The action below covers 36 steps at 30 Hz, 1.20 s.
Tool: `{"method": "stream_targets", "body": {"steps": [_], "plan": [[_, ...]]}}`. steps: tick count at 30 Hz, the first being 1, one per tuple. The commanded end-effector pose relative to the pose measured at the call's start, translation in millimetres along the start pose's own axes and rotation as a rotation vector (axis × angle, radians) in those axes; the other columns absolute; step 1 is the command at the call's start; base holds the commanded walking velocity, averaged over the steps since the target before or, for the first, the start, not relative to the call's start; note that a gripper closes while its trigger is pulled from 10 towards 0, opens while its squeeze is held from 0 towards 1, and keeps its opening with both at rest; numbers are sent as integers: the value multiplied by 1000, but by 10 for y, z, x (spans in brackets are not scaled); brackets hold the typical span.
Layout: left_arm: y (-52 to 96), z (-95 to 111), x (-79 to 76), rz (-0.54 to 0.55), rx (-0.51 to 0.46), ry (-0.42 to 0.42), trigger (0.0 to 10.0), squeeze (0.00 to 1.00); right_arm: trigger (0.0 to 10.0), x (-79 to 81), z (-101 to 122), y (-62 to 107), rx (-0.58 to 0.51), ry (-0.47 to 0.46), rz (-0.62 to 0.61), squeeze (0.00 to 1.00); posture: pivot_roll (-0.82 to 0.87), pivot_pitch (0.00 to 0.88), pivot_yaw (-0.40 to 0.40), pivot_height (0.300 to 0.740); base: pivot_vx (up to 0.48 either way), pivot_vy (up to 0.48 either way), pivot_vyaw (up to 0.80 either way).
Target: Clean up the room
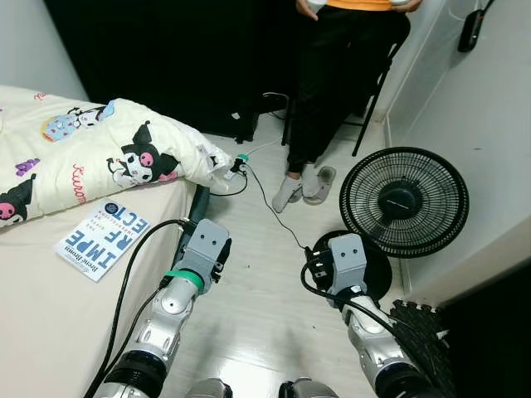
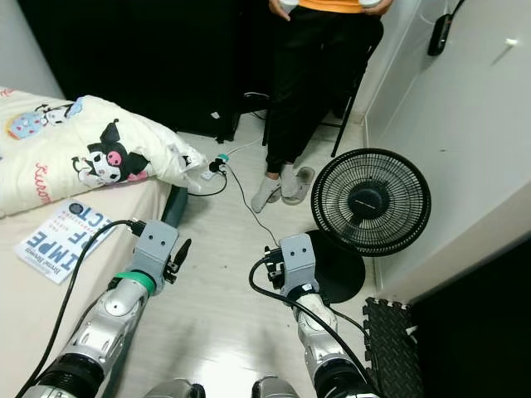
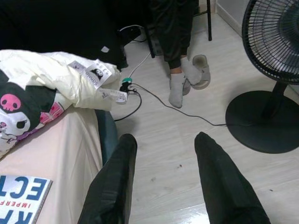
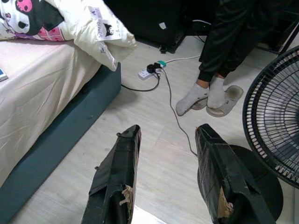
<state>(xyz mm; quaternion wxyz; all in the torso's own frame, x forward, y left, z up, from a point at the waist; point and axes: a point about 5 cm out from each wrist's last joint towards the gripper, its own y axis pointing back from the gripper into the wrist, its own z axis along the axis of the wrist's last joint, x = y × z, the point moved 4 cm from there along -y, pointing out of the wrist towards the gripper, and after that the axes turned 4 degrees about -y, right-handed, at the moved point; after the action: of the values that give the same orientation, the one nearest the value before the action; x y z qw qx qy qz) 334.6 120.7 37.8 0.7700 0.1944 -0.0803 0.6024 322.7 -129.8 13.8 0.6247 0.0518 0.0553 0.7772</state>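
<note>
- So the bed (image 1: 50,332) was the anchor here: a book (image 1: 104,237) with blue lettering lay flat on its bare sheet, just below the cream cartoon-print quilt (image 1: 99,153) bunched at the head end.
- Left pincer (image 3: 161,182) hung over the pale floor (image 1: 249,307) right beside the bed's edge, fingers spread apart, gripping nothing.
- Right pincer (image 4: 168,179) was further out from the bed, over the floor near the black fan (image 1: 404,201), also wide open and empty.
- A power strip (image 4: 148,72) with a black cord sat on the floor by the bed's corner under the quilt.
- Beyond the bed, a person (image 1: 332,91) in black trousers stood in front of a chair, socked feet by grey slippers (image 1: 319,186).
</note>
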Motion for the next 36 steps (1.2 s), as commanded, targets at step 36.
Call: {"method": "stream_targets", "body": {"steps": [36], "plan": [[457,-1184,-256,-180,486,59,10000,0,10000,-208,-996,607,445,-87,-91,0,2,0,24,740,0,0,493]]}}
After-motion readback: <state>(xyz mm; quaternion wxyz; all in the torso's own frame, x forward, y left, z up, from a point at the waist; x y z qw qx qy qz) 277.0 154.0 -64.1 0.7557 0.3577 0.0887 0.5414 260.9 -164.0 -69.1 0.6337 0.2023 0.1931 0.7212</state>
